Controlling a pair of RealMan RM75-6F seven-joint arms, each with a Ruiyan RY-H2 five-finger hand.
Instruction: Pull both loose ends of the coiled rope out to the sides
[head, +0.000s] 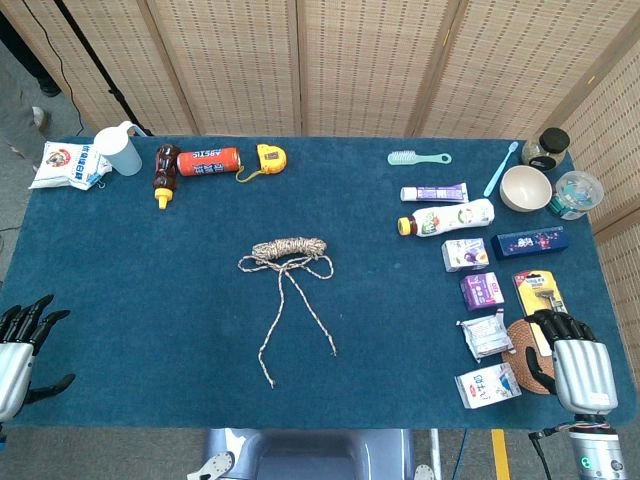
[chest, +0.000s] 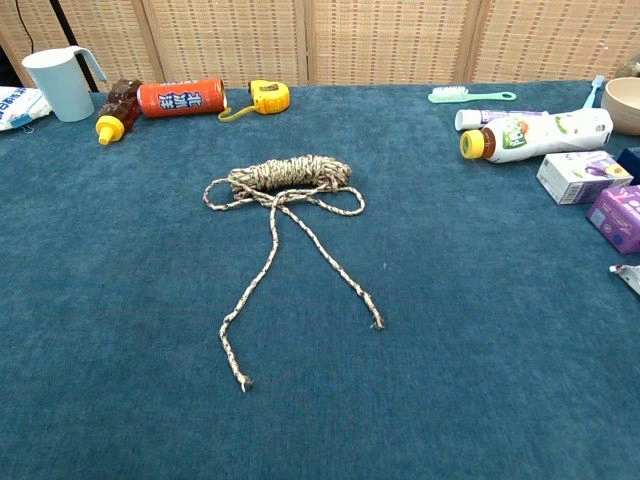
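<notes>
A coiled tan rope (head: 290, 247) (chest: 292, 172) lies in the middle of the blue table, with two loops at its sides. Its two loose ends cross below the coil and run toward me: one end tip (head: 270, 383) (chest: 243, 381) at the left, the other end tip (head: 333, 352) (chest: 378, 323) at the right. My left hand (head: 20, 345) hovers at the table's near left corner, fingers apart, holding nothing. My right hand (head: 572, 362) hovers at the near right edge, fingers curled over a round brown coaster (head: 520, 342); whether it grips anything is unclear. Neither hand shows in the chest view.
Along the back stand a white jug (head: 118, 149), brown bottle (head: 165, 172), red can (head: 208, 161) and yellow tape measure (head: 270, 156). On the right lie a white bottle (head: 447, 218), a bowl (head: 525, 187), small boxes (head: 481, 291) and packets (head: 486, 384).
</notes>
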